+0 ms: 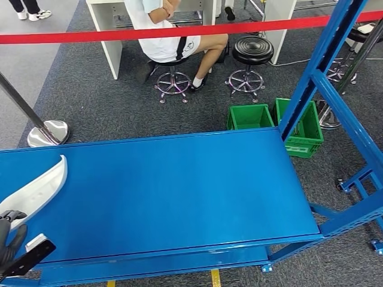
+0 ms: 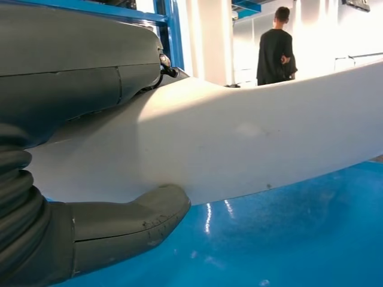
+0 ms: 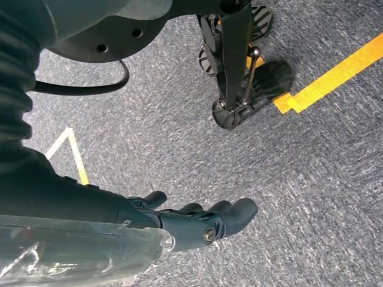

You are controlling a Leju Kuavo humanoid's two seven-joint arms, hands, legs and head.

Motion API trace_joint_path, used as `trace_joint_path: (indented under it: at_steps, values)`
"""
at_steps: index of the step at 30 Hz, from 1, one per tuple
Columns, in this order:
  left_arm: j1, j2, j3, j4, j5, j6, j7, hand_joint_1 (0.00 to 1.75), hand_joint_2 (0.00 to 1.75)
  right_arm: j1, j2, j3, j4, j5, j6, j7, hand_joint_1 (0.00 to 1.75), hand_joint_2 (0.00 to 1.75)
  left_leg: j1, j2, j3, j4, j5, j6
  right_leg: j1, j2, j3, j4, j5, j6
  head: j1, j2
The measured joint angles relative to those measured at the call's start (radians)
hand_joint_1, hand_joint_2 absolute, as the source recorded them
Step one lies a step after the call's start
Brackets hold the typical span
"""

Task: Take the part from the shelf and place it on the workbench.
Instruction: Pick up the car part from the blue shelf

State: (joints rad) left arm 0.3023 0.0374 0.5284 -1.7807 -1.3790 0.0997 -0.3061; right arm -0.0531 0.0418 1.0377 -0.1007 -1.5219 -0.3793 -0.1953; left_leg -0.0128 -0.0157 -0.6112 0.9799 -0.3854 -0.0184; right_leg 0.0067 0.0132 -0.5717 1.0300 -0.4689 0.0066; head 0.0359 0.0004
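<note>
Blue shelf (image 1: pixel 181 191) is spanning most of the head view, its flat deck running from the left edge to a blue upright frame (image 1: pixel 325 66) slanting up at the right. Grey carpet (image 1: pixel 113 101) is lying all around it, with yellow tape lines (image 3: pixel 334 75) showing on the carpet in the right wrist view.

Behind the shelf, a red barrier tape (image 1: pixel 190 30) is stretching across the scene. A seated person in white (image 1: pixel 167 36) is sitting on a stool at a white desk (image 1: pixel 108 30); a second black stool (image 1: pixel 252 51) is standing just beside. Two green crates (image 1: pixel 271 116) are sitting on the carpet near the frame's foot. A chrome post base (image 1: pixel 47 133) is resting on the carpet at the left. In the left wrist view, a person in black (image 2: pixel 276 51) is standing well off.

White curved part (image 1: pixel 38 188) is lying over the shelf deck at its far left end. Left hand (image 1: pixel 11 239) is gripping it: in the left wrist view the thumb (image 2: pixel 135 224) is pressing under the part (image 2: pixel 253 137) and the grey cover is sitting above it, the blue deck just below.

Right hand (image 3: pixel 198 221) is hanging over the carpet, fingers slightly bent and close together, holding nothing.
</note>
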Motion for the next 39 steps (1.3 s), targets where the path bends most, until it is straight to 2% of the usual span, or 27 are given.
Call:
trace_joint_path:
  at_steps: [5, 13, 29, 39]
  values:
    - [0.000, 0.013, -0.003, -0.027, -0.017, -0.003, 0.047, 1.75, 1.75, 0.000, 0.000, 0.002, 0.000, 0.000, 0.005, 0.002, 0.00, 1.75, 0.000, 0.000, 0.000, 0.000, 0.000, 0.000, 0.000, 0.000, 0.000, 0.000, 0.000, 0.000, 0.000, 0.000]
    - [-0.009, 0.086, -0.038, -0.085, 0.007, -0.057, 0.116, 1.75, 1.75, -0.002, -0.003, 0.017, 0.000, 0.000, 0.019, 0.011, 0.00, 1.75, 0.000, 0.000, 0.000, 0.000, 0.000, 0.000, 0.000, 0.000, 0.000, 0.000, 0.000, 0.000, 0.000, 0.000]
    - [-0.005, 0.210, -0.231, -0.152, 0.094, -0.100, 0.146, 1.75, 1.75, -0.004, -0.008, 0.045, 0.000, 0.000, 0.020, 0.025, 0.00, 1.75, 0.000, 0.000, 0.000, 0.000, 0.000, 0.000, 0.000, 0.000, 0.000, -0.001, 0.000, 0.000, 0.000, 0.000]
    - [-0.002, 0.257, -0.292, -0.159, 0.092, -0.097, 0.184, 1.75, 1.75, -0.005, -0.008, 0.051, 0.000, 0.000, 0.016, 0.032, 0.00, 1.75, 0.000, 0.000, 0.000, 0.000, -0.001, 0.001, -0.001, 0.000, 0.001, -0.001, 0.000, 0.000, 0.000, 0.000]
